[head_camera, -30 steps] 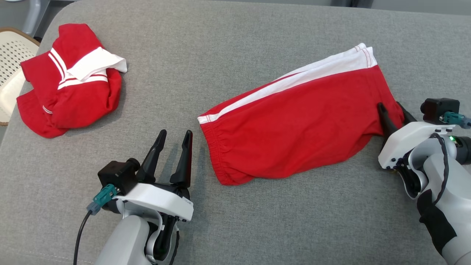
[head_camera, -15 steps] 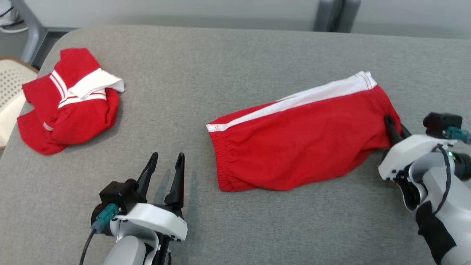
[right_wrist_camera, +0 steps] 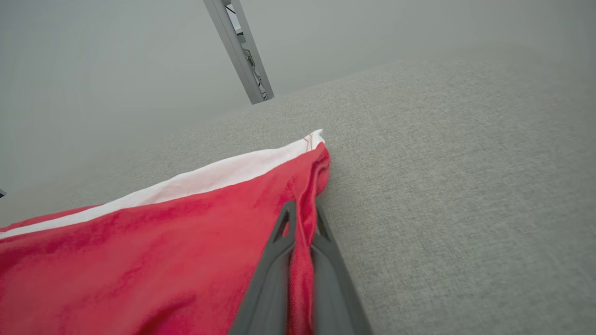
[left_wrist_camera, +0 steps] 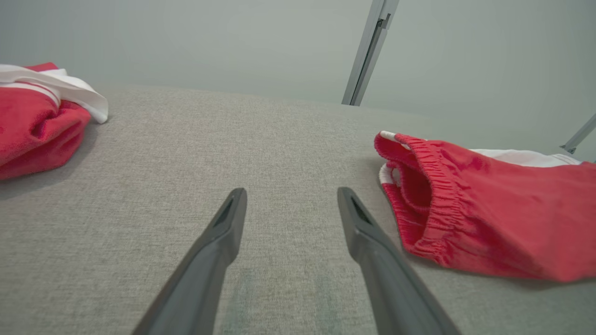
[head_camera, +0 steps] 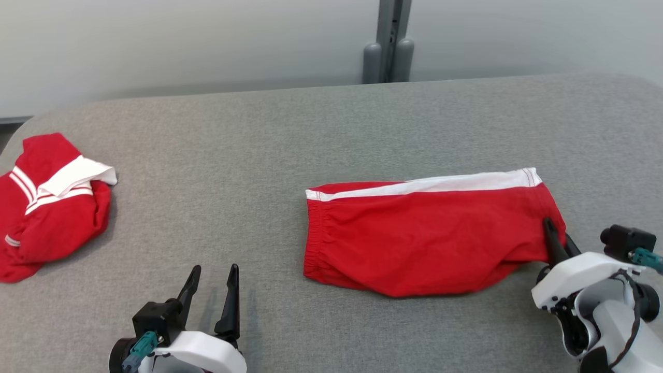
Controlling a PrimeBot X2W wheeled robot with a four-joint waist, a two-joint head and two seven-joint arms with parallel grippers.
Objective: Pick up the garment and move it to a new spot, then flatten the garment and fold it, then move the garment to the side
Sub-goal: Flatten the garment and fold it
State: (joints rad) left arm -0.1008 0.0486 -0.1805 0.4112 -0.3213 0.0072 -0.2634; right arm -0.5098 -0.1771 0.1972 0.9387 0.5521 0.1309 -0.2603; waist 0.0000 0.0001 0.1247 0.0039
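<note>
Red shorts with a white side stripe (head_camera: 430,233) lie folded on the grey table, right of centre, elastic waistband toward the left (left_wrist_camera: 433,186). My right gripper (head_camera: 557,233) is shut on the hem at the shorts' right end; red cloth (right_wrist_camera: 195,246) is pinched between its two fingers (right_wrist_camera: 279,260). My left gripper (head_camera: 212,272) stands open above bare table near the front edge, left of the waistband and apart from it, its fingers (left_wrist_camera: 219,246) holding nothing.
A second red and white garment (head_camera: 46,207) lies crumpled at the table's far left (left_wrist_camera: 32,121). A grey wall and an upright metal post (head_camera: 388,41) stand behind the table (head_camera: 233,155). Bare grey cloth lies between the two garments.
The head camera has tilted up, so the whole picture slid down and the wall came into sight. The right gripper has closed on the shorts' hem; the left stays open.
</note>
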